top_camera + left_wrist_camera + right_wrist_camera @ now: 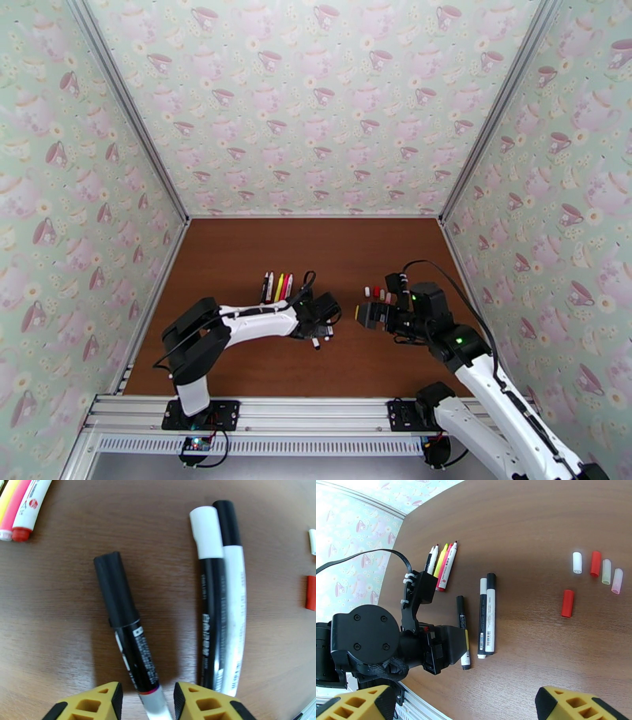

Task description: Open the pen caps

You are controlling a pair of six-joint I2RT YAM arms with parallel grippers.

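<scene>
Top view, left gripper: low over the table near its middle, just in front of the row of five pens.
Top view, right gripper: turned toward the left one, just beside the loose pen caps.
Left wrist view, fingers: partly open, one on each side of the black pen, with a small gap on both sides; its cap is on.
Left wrist view, neighbours: two capped pens lie touching, to the right.
Right wrist view, fingers: spread wide, holding nothing.
Right wrist view, caps: five lie loose on the right, well apart from the pens.
</scene>
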